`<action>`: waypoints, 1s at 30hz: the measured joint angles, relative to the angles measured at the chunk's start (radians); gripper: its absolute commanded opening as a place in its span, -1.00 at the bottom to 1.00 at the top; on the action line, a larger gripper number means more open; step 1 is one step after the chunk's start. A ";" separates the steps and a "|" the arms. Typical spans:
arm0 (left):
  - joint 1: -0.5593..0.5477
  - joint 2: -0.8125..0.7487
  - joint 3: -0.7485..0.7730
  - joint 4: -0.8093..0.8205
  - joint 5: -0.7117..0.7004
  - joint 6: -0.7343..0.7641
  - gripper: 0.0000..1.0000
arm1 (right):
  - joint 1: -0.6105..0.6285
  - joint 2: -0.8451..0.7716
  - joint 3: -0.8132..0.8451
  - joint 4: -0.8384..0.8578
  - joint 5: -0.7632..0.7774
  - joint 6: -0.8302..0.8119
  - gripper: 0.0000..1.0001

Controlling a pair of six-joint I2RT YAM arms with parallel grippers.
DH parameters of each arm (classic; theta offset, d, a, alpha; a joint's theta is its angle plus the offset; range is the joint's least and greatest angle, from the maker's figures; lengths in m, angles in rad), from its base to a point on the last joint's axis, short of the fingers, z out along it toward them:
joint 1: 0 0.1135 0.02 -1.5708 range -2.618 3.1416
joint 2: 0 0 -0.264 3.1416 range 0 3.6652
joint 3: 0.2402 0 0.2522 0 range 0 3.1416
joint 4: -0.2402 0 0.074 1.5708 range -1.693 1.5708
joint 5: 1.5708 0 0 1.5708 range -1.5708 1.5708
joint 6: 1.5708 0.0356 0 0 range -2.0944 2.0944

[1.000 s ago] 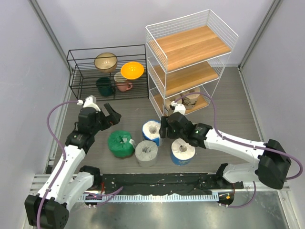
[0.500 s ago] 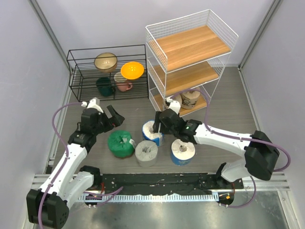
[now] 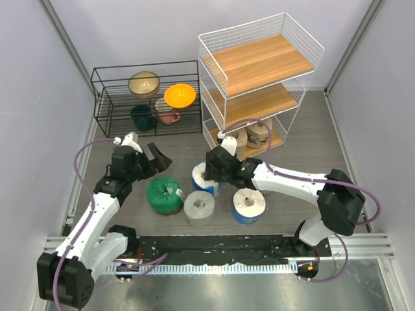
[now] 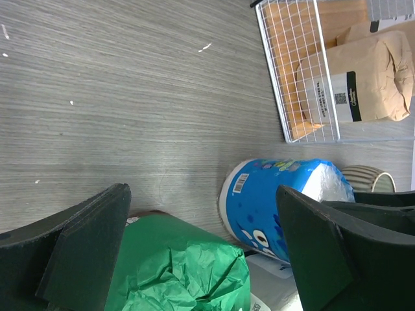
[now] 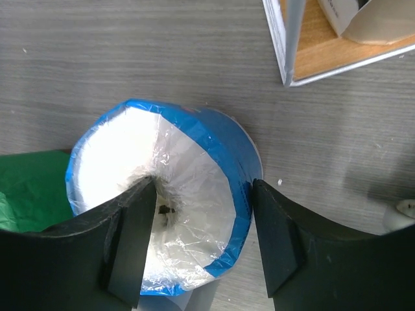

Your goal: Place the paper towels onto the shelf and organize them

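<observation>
Left gripper [image 4: 201,191] is held wide apart, empty, over the green roll [image 3: 163,194], in front of the shelf [image 3: 259,58]; blue-wrapped roll [image 5: 194,149], nearer the shelf, is straddled by right gripper [image 5: 202,188], one finger in core; clamping cannot be told; roll judged light, squashy, slick-wrapped; wall grip advised; two tan rolls [image 3: 259,133] lie on bottom tier.

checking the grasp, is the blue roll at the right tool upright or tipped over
Upright: the blue roll stands on end, hollow core facing up at the wrist camera.

4 towels [image 3: 200,207] upright beside shelf [image 3: 259,61], 2 inside
</observation>
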 measured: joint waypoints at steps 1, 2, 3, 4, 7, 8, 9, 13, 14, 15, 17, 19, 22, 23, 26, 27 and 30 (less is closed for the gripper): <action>0.000 0.005 0.000 0.001 0.003 0.000 0.99 | 0.003 0.008 0.007 -0.013 0.000 0.000 0.29; 0.000 0.008 0.000 0.002 0.006 0.000 0.99 | 0.004 0.013 0.010 -0.021 0.001 0.000 0.29; 0.000 0.011 0.000 0.002 0.008 0.000 1.00 | 0.007 0.017 0.010 -0.026 0.000 0.000 0.29; 0.000 0.013 0.000 0.002 0.010 0.000 0.99 | 0.012 0.019 0.010 -0.033 -0.001 0.000 0.29; 0.000 0.017 0.000 0.002 0.013 0.000 0.99 | 0.016 0.021 0.010 -0.045 -0.005 -0.001 0.26; 0.000 0.017 0.000 0.002 0.013 0.000 0.99 | 0.016 0.021 0.009 -0.045 -0.008 -0.001 0.22; 0.000 0.017 0.000 0.003 0.013 0.000 0.99 | 0.016 0.021 0.008 -0.045 -0.008 -0.001 0.16; 0.000 0.017 0.000 0.003 0.013 0.000 0.99 | 0.016 0.021 -0.004 -0.034 -0.004 0.001 -0.24; 0.000 0.017 0.000 0.003 0.013 0.000 0.99 | 0.016 0.020 -0.005 -0.032 -0.003 0.000 -0.33; 0.000 0.017 0.000 0.003 0.013 0.000 0.99 | 0.016 0.020 -0.007 -0.029 -0.002 -0.001 -0.41; 0.000 0.018 0.000 0.003 0.013 0.000 1.00 | 0.016 0.020 -0.007 -0.026 -0.001 -0.001 -0.54; 0.000 0.018 0.000 0.003 0.013 0.000 0.99 | 0.016 0.020 -0.007 -0.027 0.000 0.000 -0.54; 0.000 0.019 0.000 0.003 0.013 0.000 1.00 | 0.017 0.010 -0.010 -0.032 0.005 -0.001 -0.54; 0.000 0.019 0.000 0.003 0.013 0.000 0.99 | 0.018 0.000 -0.014 -0.037 0.011 -0.001 -0.54; 0.000 0.020 0.000 0.003 0.013 0.000 0.99 | 0.021 -0.058 -0.025 -0.094 0.032 -0.005 -0.54; 0.000 0.021 0.000 0.003 0.013 0.000 0.99 | 0.021 -0.088 -0.026 -0.113 0.037 -0.009 -0.54; 0.000 0.025 0.000 0.004 0.013 0.000 1.00 | 0.021 -0.199 -0.026 -0.150 0.044 -0.023 -0.54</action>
